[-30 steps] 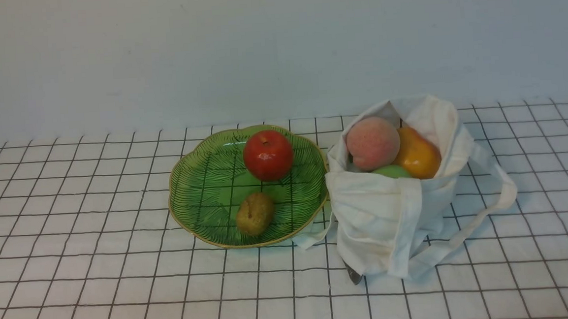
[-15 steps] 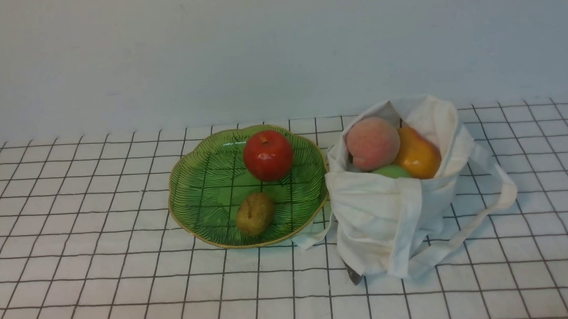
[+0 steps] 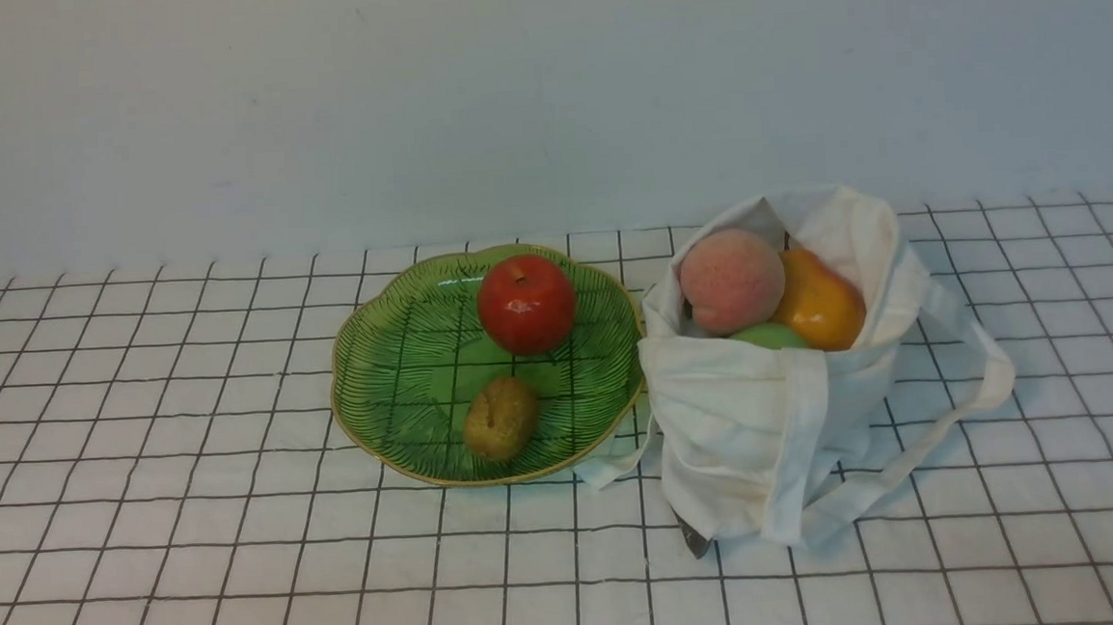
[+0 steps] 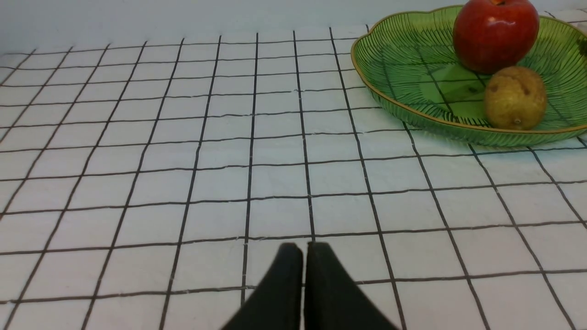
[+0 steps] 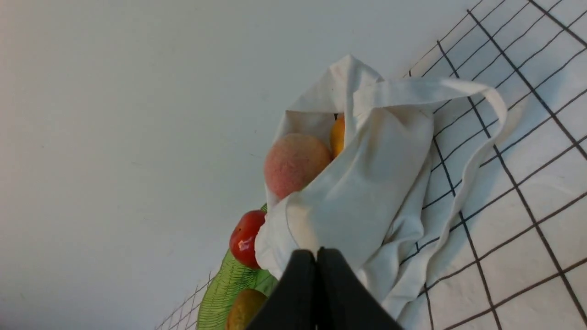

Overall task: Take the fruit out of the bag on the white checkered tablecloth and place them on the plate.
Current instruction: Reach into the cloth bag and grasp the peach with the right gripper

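An off-white cloth bag (image 3: 766, 416) stands on the white checkered tablecloth (image 3: 193, 528), right of the plate (image 3: 396, 380). In its open mouth sit a pink peach (image 3: 731, 280), an orange-yellow pear (image 3: 822, 304) and a sliver of light-green fruit (image 3: 768, 336). My right gripper (image 5: 316, 251) is shut and empty, well short of the bag (image 5: 367, 192) and the peach (image 5: 293, 162). Over bare cloth, well short of the plate (image 4: 412, 91), my left gripper (image 4: 303, 246) is shut and empty. Neither gripper shows in the front view.
A glossy red apple (image 3: 525, 303) and a small brownish-yellow lumpy fruit (image 3: 499, 417) lie on the plate. The bag's long strap (image 3: 976, 374) loops over the cloth to its right. A pale wall (image 3: 543, 91) rises behind the table.
A dark sliver has appeared at the bottom right corner of the front view. The fruit, bag and plate have not moved.
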`<action>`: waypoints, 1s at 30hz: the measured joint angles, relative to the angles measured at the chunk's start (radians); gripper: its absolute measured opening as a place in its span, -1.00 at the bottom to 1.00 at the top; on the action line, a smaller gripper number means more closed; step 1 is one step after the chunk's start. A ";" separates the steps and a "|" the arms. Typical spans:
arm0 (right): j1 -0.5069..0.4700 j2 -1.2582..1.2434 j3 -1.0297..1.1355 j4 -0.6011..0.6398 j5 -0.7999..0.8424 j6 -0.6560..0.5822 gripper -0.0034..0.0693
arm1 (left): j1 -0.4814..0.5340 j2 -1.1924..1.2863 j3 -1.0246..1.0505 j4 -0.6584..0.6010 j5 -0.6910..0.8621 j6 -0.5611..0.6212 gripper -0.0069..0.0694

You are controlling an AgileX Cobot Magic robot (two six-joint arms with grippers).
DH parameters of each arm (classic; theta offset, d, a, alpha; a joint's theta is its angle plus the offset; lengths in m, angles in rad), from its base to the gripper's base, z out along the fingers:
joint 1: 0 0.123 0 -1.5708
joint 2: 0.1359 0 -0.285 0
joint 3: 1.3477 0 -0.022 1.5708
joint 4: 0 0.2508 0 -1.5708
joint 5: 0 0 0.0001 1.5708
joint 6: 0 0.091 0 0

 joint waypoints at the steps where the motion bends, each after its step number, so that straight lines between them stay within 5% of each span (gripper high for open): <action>1: 0.000 0.001 -0.038 -0.014 0.016 -0.036 -0.95 | 0.000 0.000 0.000 0.000 0.000 0.000 -0.84; 6: 0.000 0.130 -0.326 -0.195 0.120 -0.146 -0.95 | 0.000 0.000 0.000 0.000 0.000 0.000 -0.84; 13: 0.000 0.564 -0.574 -0.434 0.395 -0.145 -0.95 | 0.000 0.000 0.000 0.000 0.000 0.000 -0.84; 20: 0.042 0.968 -0.704 -0.324 0.388 -0.295 -0.85 | 0.000 0.000 0.000 0.000 0.000 0.000 -0.84; 23: 0.137 1.192 -0.819 -0.216 0.328 -0.439 -0.65 | 0.000 0.000 0.000 0.000 0.000 0.000 -0.84; 30: 0.237 1.524 -1.094 -0.238 0.311 -0.496 -0.07 | 0.000 0.000 0.000 0.000 0.000 0.000 -0.84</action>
